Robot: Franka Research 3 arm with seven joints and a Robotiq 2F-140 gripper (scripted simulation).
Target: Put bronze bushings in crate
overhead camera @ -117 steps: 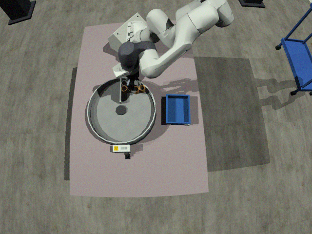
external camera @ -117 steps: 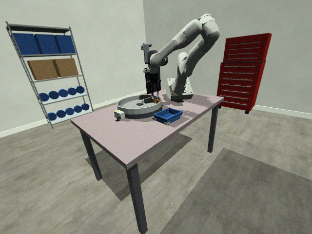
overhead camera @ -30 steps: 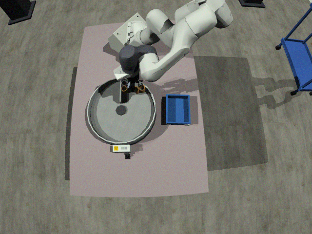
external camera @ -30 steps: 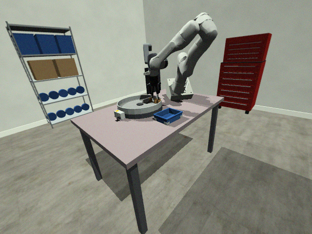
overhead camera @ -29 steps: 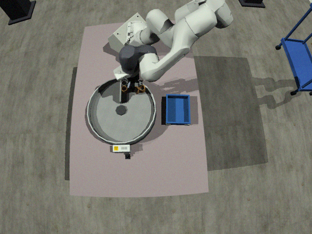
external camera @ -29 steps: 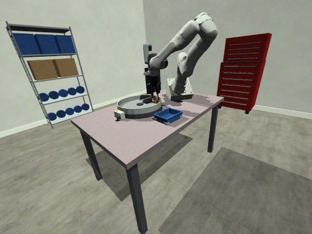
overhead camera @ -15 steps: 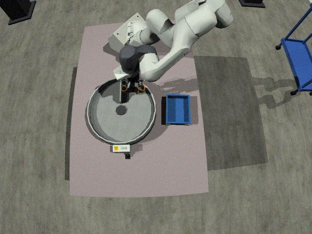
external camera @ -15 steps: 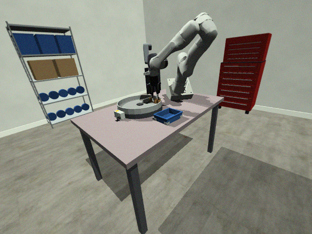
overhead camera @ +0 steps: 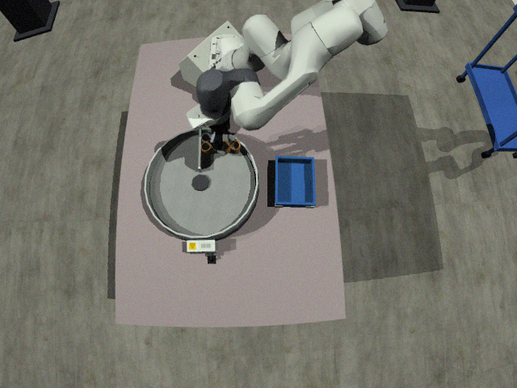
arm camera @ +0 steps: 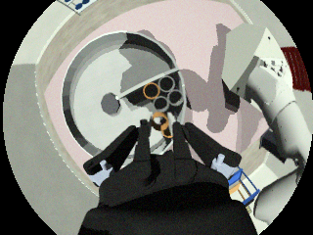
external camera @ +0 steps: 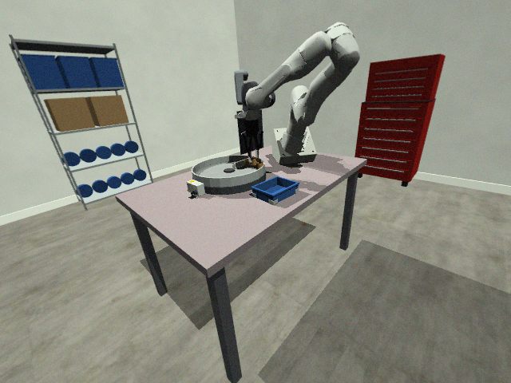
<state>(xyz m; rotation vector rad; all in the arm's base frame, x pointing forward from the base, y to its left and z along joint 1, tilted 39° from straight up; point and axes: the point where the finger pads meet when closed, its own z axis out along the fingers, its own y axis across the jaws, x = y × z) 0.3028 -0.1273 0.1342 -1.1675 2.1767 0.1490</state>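
The round grey turning table (overhead camera: 200, 183) stands on the pink table top, also in the side view (external camera: 227, 173). My gripper (arm camera: 159, 118) reaches down over its far rim (overhead camera: 230, 145) and is shut on a bronze bushing (arm camera: 159, 119). A second bronze bushing (arm camera: 168, 132) touches the held one. They show as a pair of rings from above (overhead camera: 232, 145). Another bronze bushing (overhead camera: 206, 145) lies beside the thin divider bar (overhead camera: 199, 150). Three dark bushings (arm camera: 170, 92) lie next to it. The blue crate (overhead camera: 294, 180) is empty, right of the turning table.
The robot base (overhead camera: 208, 54) sits at the back of the table. A small control box (overhead camera: 200, 246) is in front of the turning table. A red tool cabinet (external camera: 396, 117) and a shelf rack (external camera: 82, 124) stand away from the table.
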